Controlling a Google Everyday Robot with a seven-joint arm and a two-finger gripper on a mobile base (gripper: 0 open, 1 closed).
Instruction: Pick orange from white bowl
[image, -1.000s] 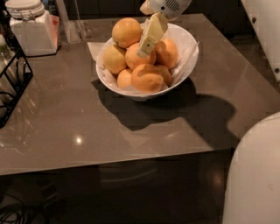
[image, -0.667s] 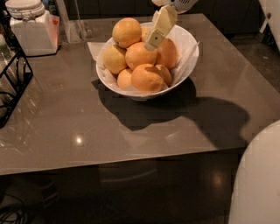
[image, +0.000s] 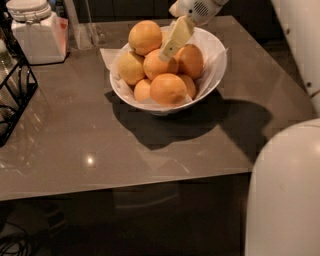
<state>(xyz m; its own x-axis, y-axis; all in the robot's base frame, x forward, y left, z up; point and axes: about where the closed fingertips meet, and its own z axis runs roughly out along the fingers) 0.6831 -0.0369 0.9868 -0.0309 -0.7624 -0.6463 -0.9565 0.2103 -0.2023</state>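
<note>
The white bowl (image: 216, 70) stands on the brown table, lined with white paper and heaped with fruit. A large orange (image: 145, 36) sits on top at the back left, another (image: 158, 65) in the middle, one (image: 168, 89) at the front and one (image: 192, 61) at the right. A paler yellowish fruit (image: 131, 67) lies at the left. My gripper (image: 166, 53) reaches down from the top of the view over the bowl. Its cream tip is at the upper right of the middle orange, between the top and the right oranges. It holds nothing that I can see.
A white lidded jar (image: 35, 30) stands at the back left, with a clear glass (image: 87, 27) beside it. A black wire rack (image: 15, 95) is at the left edge. The robot's white body (image: 287, 195) fills the lower right corner. The table's front edge runs below the bowl.
The gripper tip rose a little up and to the right, then came back down and left toward the middle orange. The fruits and the bowl have not moved.
</note>
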